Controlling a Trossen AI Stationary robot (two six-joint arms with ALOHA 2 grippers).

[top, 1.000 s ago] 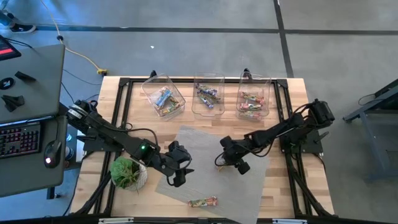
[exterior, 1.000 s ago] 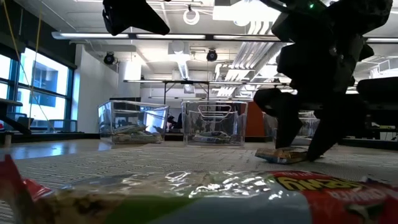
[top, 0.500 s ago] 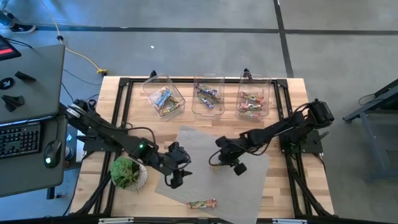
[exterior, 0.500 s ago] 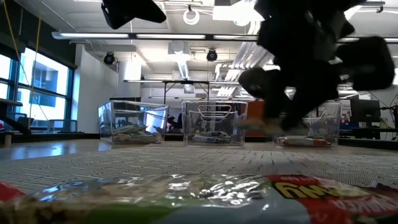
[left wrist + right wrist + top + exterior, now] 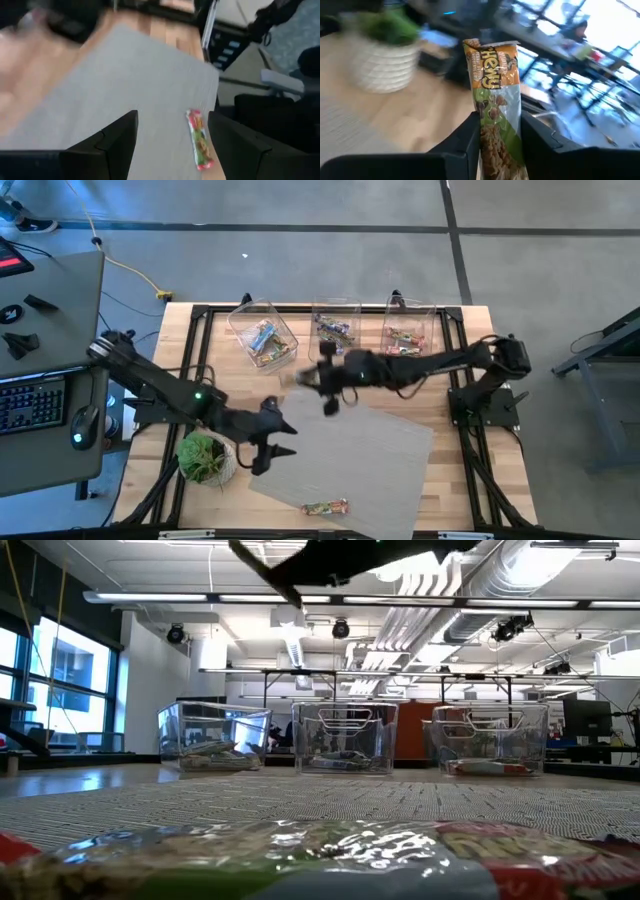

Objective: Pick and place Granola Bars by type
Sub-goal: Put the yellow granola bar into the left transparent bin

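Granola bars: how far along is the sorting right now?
Done: the three clear bins at the table's far edge each hold bars. In hand: the right gripper is shut on a green-and-orange bar, raised near the bins. Left: one bar on the grey mat, ahead of the open left gripper.

Looks like a robotics lab in an open-plan industrial office: polished grey concrete floor [image 5: 300, 260], exposed white ceiling ducts [image 5: 420, 620], big windows [image 5: 60, 690], a wooden tabletop [image 5: 200, 350], black computer keyboard [image 5: 30, 402] alongside.

Right gripper [image 5: 329, 379] and bar [image 5: 496, 107] now binward.
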